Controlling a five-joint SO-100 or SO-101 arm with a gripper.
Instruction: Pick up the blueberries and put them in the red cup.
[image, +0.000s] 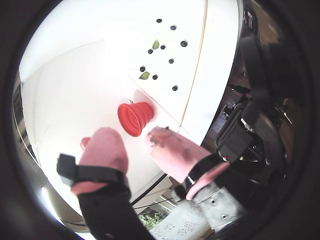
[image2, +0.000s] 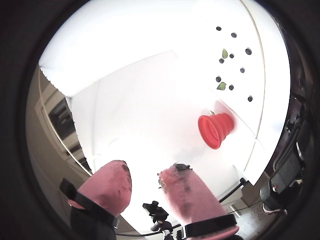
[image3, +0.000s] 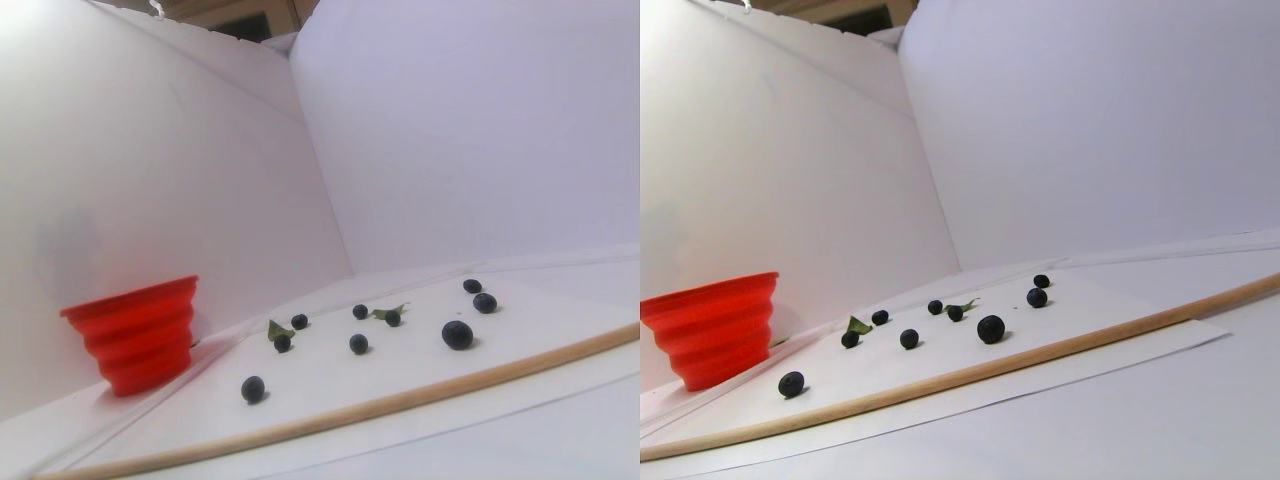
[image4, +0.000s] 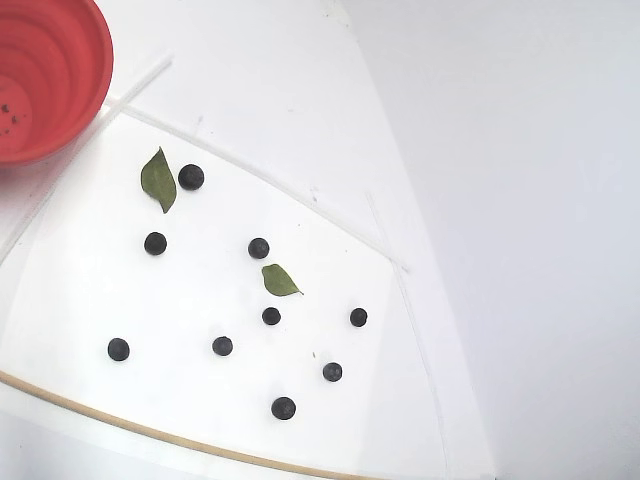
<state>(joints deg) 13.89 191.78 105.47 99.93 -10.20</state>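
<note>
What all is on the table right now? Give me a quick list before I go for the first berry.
blueberries: nine, dark blue-black, scattered loose on the white sheet, none in the cup
red cup: one, red-orange, upright at the sheet's top left corner in the fixed view, no berries inside
leaves: two, green, flat among the berries
wooden stick: one, tan, along the sheet's near edge
gripper: one, pink padded fingers, open, above the table, holding nothing
</note>
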